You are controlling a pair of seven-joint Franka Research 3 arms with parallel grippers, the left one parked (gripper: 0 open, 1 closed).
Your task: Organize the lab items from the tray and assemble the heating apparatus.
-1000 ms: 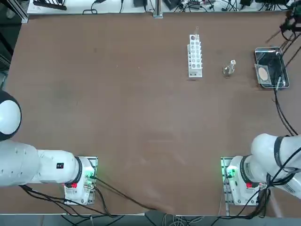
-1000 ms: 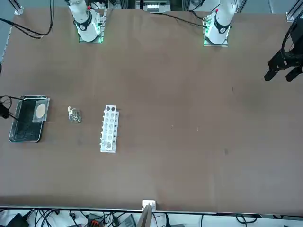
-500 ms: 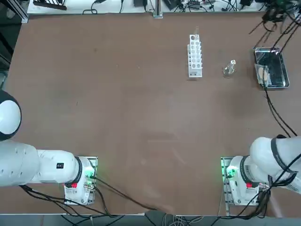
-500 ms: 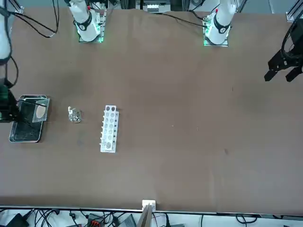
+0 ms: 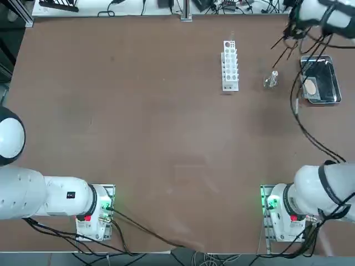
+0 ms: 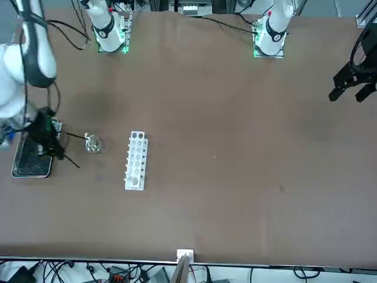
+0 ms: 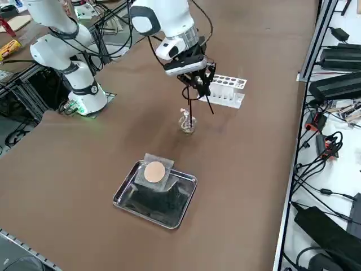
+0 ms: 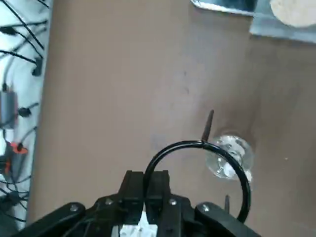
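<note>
**Tripod held in the air above the burner bottle**

Brown covering spreads over the whole tabletop [image 5: 138, 127], with cables and equipment lying past its far edge and its near edge. Most of the surface is bare; everything sits in the far right corner region.

Reaching across from the near edge, the white right arm [image 7: 163, 20] ends above that corner. Its end effector [image 7: 194, 70] is pressed together on the thin black wire tripod [image 7: 198, 90], pinching the ring at its top. The tripod hangs in the air with its legs pointing down and splayed, clear of the tabletop. In the wrist view the ring [image 8: 197, 170] curves out from between the closed fingers [image 8: 132, 190], and it lies over the burner bottle below.

A white tube rack [image 5: 230, 65] stands lengthwise toward the far edge, left of the other items and well apart from the tray.

Near the right edge lies the shiny metal tray [image 5: 328, 91], rectangular, with a raised rim and a dark reflective floor.

Resting in the tray at its end nearer the robot's side is the square grey mesh [image 7: 153, 172] with a round tan centre; one edge overlaps the rim.

Between the rack and the tray stands the small clear glass burner bottle [image 5: 270, 81], upright on the tabletop, just beneath the hanging tripod legs.
</note>
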